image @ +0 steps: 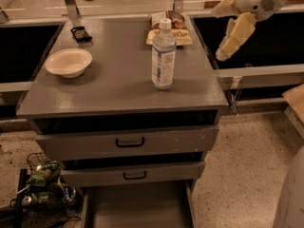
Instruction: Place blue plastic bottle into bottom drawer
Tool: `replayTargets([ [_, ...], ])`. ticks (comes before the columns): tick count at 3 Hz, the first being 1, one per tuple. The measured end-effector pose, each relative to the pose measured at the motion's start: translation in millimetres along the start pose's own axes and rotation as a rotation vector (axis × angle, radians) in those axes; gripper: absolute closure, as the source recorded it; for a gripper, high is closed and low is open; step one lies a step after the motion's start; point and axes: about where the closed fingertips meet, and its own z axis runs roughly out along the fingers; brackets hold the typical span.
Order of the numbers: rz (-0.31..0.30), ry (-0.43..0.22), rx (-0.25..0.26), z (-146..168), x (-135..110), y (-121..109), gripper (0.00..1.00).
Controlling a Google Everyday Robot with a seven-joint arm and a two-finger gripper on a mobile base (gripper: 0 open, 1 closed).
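The blue plastic bottle (163, 56) stands upright near the middle of the grey cabinet top (114, 87); it is clear and ribbed, with a white cap and a pale label. My gripper (221, 32) hangs in the air at the upper right, past the cabinet's right edge and well apart from the bottle. Its cream fingers (235, 34) are spread open with nothing between them. The bottom drawer (137, 208) is pulled out at the lower edge of the view, showing a bare grey floor. The two drawers above it are pushed in.
A cream bowl (69, 61) sits at the left of the top, a small black object (80, 33) behind it. A snack packet (180, 36) lies right behind the bottle. A wire basket of clutter (45, 184) is on the floor at lower left.
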Motion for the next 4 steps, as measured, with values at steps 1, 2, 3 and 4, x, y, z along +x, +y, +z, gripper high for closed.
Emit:
replayTargets([
  [1,0.020,-0.039,0.009,3,2,-6,0.00],
  [2,0.086,-0.146,-0.027,32,12,-11,0.00],
  [3,0.127,-0.259,-0.092,73,13,-10,0.00],
  [4,0.143,-0.306,-0.133,96,14,-8,0.00],
])
